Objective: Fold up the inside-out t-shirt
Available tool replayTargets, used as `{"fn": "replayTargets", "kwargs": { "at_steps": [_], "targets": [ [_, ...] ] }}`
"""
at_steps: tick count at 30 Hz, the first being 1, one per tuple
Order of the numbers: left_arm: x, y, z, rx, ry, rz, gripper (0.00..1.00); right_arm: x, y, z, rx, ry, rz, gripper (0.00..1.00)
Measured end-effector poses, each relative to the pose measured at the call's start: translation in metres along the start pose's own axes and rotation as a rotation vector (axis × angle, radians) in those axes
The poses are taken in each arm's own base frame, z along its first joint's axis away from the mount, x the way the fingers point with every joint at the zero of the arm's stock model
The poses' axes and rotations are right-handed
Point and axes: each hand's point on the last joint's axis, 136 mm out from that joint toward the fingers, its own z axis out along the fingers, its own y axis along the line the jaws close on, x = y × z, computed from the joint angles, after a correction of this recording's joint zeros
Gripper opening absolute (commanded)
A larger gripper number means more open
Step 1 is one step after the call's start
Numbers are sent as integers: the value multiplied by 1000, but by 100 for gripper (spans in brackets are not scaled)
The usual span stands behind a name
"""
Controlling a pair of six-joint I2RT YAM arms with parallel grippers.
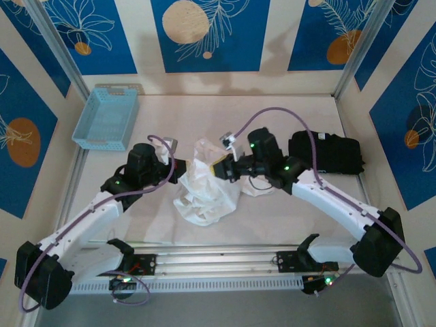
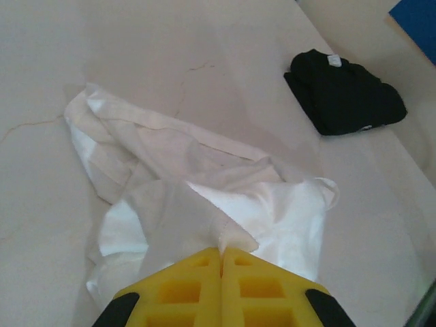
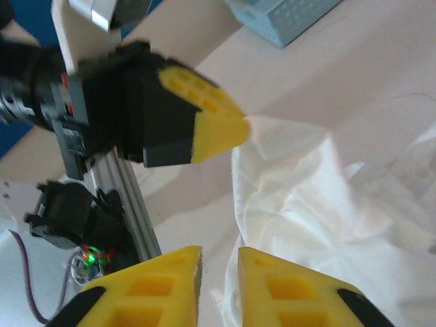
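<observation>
**Pale table, crumpled shirt at its middle**

From above, the table carries the t-shirt bunched between the two arms, with a black garment to the right.

Left wrist: the left gripper is closed, pinching a shirt edge.

Right wrist: the right gripper stands slightly apart, just beside the cloth.

Left arm: stretched from its base up and inward, wrist turned toward the table's middle. Left gripper: yellow fingers pressed together, pinching a fold of the inside-out t-shirt. Right arm: angled inward from its base, wrist facing the left one. Right gripper: yellow fingers parted by a narrow gap, near the left gripper's tip
</observation>
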Motion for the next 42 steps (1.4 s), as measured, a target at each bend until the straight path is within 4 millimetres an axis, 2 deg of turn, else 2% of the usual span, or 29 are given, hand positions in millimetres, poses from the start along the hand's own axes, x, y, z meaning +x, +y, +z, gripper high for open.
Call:
{"fn": "replayTargets", "kwargs": {
  "at_steps": [3, 5, 11, 14, 18, 24, 31, 42],
  "targets": [
    [-9, -15, -10, 56, -24, 3, 0, 14, 10, 19, -14, 32, -70, 37],
    [-17, -25, -18, 92, -51, 5, 0, 19, 9, 32, -9, 45, -95, 40],
    [-30, -41, -32, 151, -91, 16, 0, 28, -10, 59, 38, 66, -107, 43],
    [-30, -42, -32, 155, -88, 17, 0, 31, -19, 65, 66, 75, -101, 37],
    [-29, -43, -32, 159, -87, 17, 0, 30, -27, 65, 101, 70, -105, 35],
    [-29, -43, -32, 159, -87, 18, 0, 22, -38, 57, 124, 50, -97, 36],
    [-29, -42, -32, 159, -86, 18, 0, 10, -31, 45, 85, 16, -103, 37],
    [-29, -42, -32, 158, -85, 17, 0, 10, -28, 44, 56, 19, -102, 34]
  ]
}}
